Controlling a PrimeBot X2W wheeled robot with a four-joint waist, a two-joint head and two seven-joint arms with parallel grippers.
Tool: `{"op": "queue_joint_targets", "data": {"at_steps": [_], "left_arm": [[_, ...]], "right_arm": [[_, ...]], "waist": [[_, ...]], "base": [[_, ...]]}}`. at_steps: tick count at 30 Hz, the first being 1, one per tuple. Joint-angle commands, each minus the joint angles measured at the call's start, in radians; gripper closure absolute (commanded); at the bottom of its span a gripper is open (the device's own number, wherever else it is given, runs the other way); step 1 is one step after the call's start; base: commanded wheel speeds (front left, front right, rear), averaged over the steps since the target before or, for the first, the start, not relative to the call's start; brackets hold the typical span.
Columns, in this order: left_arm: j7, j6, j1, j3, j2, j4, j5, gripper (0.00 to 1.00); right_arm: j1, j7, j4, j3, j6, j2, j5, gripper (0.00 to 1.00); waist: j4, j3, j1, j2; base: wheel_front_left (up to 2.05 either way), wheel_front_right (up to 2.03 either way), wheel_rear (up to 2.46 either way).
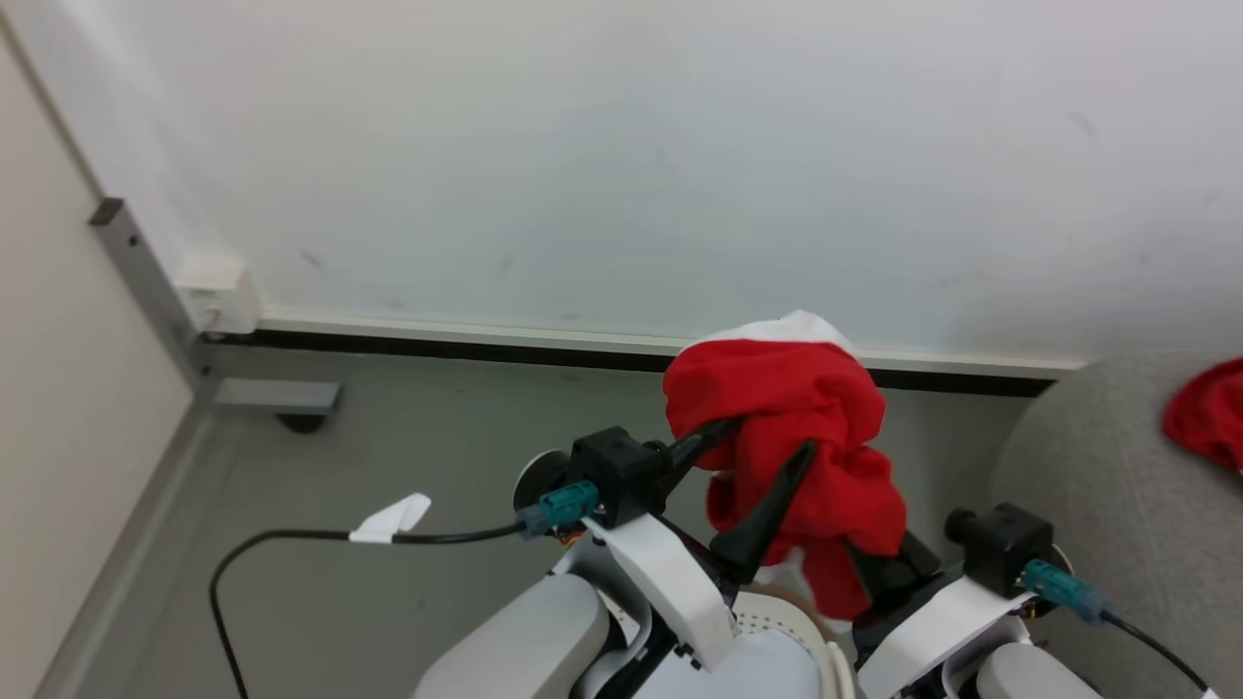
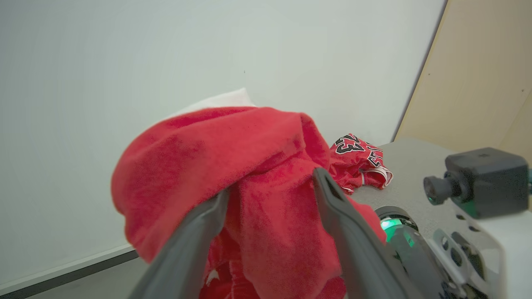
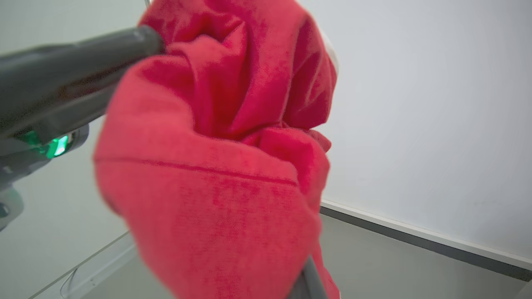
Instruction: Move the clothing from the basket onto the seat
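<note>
red garment (image 1: 777, 408) hangs bunched in mid-air between both arms, at 12 o'clock above the basket (image 1: 777, 618), whose perforated cream wall peeks out at the bottom of the head view. left gripper (image 1: 767, 439): jaws spread wide, cloth draped over and between them, not pinched. left wrist view agrees, fabric slumped across both open fingers (image 2: 332, 199). right gripper (image 1: 879, 568): tips buried under the lower folds, jaws closed. from how the cloth gathers there i judge it is clamped on the garment's lower part, though the pinch itself is hidden. seat (image 1: 1088, 485) lies at 3 to 4 o'clock of the garment, well apart from it. other red garment (image 1: 1209, 413), black-and-white numerals, already lies on it. step in hand, as i read it: handover to the right arm, then carry to the seat. to do it well: draw the left fingers straight back out of the folds, toward 7 o'clock, slowly, so they drag no cloth from the right grip. lift until the hanging tail clears the basket rim. swing toward 3 o'clock and release only over the grey cushion, beside the piece there. risk: a thin pinch letting the bundle slip to the floor (image 1: 388, 466).
</note>
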Motion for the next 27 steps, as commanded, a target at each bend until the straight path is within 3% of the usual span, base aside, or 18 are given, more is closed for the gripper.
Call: {"op": "queue_joint_targets", "data": {"at_steps": [1, 11, 27], "left_arm": [[-0.015, -0.006, 0.023, -0.003, 0.007, -0.007, -0.004, 0.00], [-0.034, -0.022, 0.046, -0.016, 0.024, -0.061, 0.038, 0.00], [-0.039, -0.024, 0.109, 0.048, 0.039, -0.098, 0.126, 0.00]], "right_arm": [[0.012, 0.000, -0.004, -0.030, -0.002, -0.009, -0.007, 1.00], [0.045, 0.000, -0.061, -0.174, -0.002, -0.054, -0.039, 1.00], [0.154, 0.000, -0.184, -0.323, -0.002, -0.092, 0.016, 1.00]], "waist": [[-0.065, 0.010, -0.0001, 0.0000], [-0.271, 0.032, -0.0001, 0.0000], [-0.515, 0.084, -0.0001, 0.0000]], "base": [[0.00, 0.00, 0.00], [0.00, 0.00, 0.00], [0.00, 0.00, 0.00]]}}
